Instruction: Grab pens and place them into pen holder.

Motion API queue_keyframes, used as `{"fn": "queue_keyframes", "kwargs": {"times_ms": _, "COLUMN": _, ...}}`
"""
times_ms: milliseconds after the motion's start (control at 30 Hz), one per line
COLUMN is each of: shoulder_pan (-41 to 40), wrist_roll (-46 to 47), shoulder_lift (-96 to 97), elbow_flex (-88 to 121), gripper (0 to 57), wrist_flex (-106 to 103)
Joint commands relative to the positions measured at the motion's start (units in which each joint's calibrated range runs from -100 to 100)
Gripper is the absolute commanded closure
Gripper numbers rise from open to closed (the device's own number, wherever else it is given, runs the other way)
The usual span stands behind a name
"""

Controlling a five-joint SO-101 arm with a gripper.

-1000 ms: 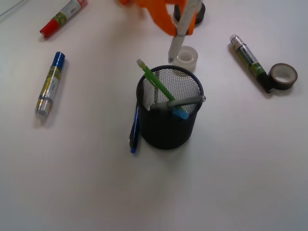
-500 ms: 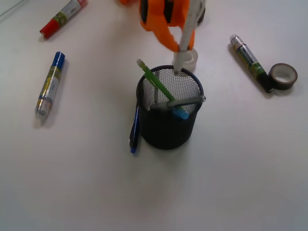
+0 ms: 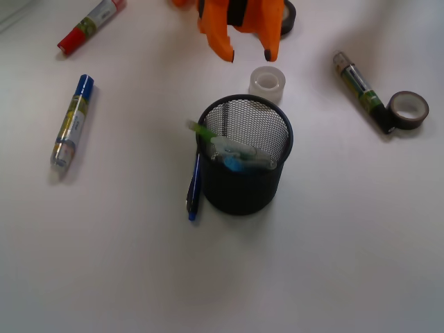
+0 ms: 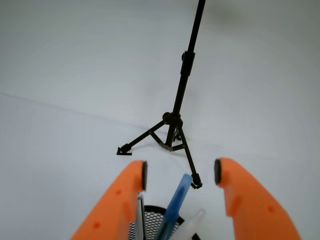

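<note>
The black mesh pen holder (image 3: 286, 136) stands mid-table. Inside it lie a lime green pen (image 3: 201, 128) with a light blue end, a white-silver pen (image 3: 232, 147) and a grey pen, blurred together. A dark blue pen (image 3: 194, 187) lies on the table against the holder's left side. My orange gripper (image 3: 248, 55) hangs behind and above the holder, open, with nothing between its fingers. In the wrist view the gripper (image 4: 180, 172) is open above the holder's mesh (image 4: 134, 231), with the green pen's light blue end (image 4: 176, 205), the white pen (image 4: 192, 225) and a grey pen (image 4: 140, 220) poking up below.
A clear tape roll (image 3: 268, 82) sits just behind the holder. Thick markers lie around: red-capped (image 3: 90, 26), blue-capped (image 3: 73, 121), black-capped (image 3: 361, 87). A brown tape roll (image 3: 408, 109) is at right, a black one (image 3: 287, 17) behind the gripper. A black tripod (image 4: 175, 125) stands beyond.
The gripper was shut on the white-silver pen and brought it over the holder. It has opened, the pen has dropped in, and the pens inside have shifted.
</note>
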Motion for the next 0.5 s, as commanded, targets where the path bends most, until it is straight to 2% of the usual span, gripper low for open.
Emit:
{"fn": "queue_keyframes", "kwargs": {"times_ms": 0, "shoulder_pan": -0.35, "wrist_roll": 2.83, "shoulder_lift": -0.63, "elbow_flex": -2.76, "gripper": 41.3, "wrist_flex": 1.43}}
{"fn": "queue_keyframes", "kwargs": {"times_ms": 167, "shoulder_pan": -2.44, "wrist_roll": 7.91, "shoulder_lift": -2.33, "elbow_flex": -4.57, "gripper": 41.1, "wrist_flex": 14.29}}
{"fn": "queue_keyframes", "kwargs": {"times_ms": 333, "shoulder_pan": -3.86, "wrist_roll": 14.75, "shoulder_lift": -7.26, "elbow_flex": -10.01, "gripper": 41.2, "wrist_flex": 36.77}}
{"fn": "queue_keyframes", "kwargs": {"times_ms": 467, "shoulder_pan": -3.34, "wrist_roll": 15.87, "shoulder_lift": -12.53, "elbow_flex": -12.81, "gripper": 41.3, "wrist_flex": 52.52}}
